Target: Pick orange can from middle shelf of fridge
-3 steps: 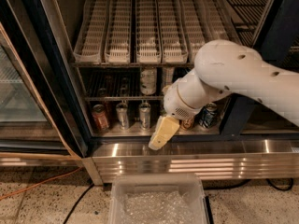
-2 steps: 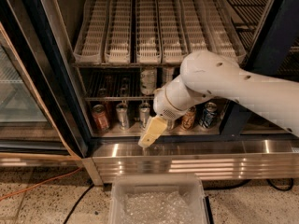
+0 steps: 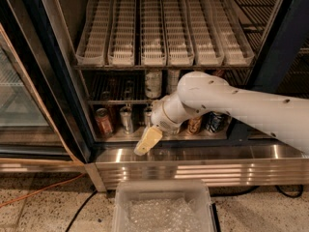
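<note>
The fridge [image 3: 58,81] stands open, with a dark frame and a ribbed steel base panel [image 3: 193,166]. The middle shelf [image 3: 120,101] is a dark wire rack. Through it, a small dim can with a silver lid shows in shadow at the back left of the fridge floor below. Two pale cans [image 3: 153,83] stand further right. My gripper [image 3: 147,142], tan and pointing down-left, hangs in front of the bottom row of cans, below the middle shelf and right of the dim can. It holds nothing I can see.
White slotted glide trays [image 3: 154,28] fill the upper shelf. On the steel floor stand a reddish-brown can [image 3: 103,122], a silver can [image 3: 127,119] and an orange-tan can [image 3: 194,124]. A clear plastic bin [image 3: 161,209] sits on the floor in front. An orange cable [image 3: 38,192] lies at the left.
My arm has swung left, and the gripper has moved left and slightly down along the front of the bottom row. The cans have not moved.
</note>
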Available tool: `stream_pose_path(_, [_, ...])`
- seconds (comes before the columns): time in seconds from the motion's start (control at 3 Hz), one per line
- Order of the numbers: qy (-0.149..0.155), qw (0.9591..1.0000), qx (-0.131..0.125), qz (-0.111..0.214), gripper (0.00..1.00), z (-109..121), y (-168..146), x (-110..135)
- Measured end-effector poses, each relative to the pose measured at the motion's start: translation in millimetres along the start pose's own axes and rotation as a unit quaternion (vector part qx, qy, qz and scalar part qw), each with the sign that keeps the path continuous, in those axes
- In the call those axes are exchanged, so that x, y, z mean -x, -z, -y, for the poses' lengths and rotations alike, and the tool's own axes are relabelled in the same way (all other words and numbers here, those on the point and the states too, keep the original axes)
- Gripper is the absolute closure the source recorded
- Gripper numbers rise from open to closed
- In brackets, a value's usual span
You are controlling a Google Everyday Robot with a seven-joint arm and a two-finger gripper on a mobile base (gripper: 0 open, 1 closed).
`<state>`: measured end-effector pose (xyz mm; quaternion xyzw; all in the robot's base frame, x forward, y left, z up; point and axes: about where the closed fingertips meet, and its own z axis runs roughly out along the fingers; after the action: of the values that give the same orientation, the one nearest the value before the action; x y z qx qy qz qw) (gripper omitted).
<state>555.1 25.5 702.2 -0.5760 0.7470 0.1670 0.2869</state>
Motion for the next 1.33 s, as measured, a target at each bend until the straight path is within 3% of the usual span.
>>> stream_pose_path(0.67, [-0.002, 0.9999, -0.006, 0.013, 0.0, -11.9, -12.1, 7.4])
stream_pose_path(1.0, [0.006, 0.9989, -0.028, 0.036, 0.0, -30.1, -33.0, 30.9])
stream_pose_path(1.33, [0.007, 0.9949, -0.068, 0.074, 0.0, -21.8, -42.3, 58.2])
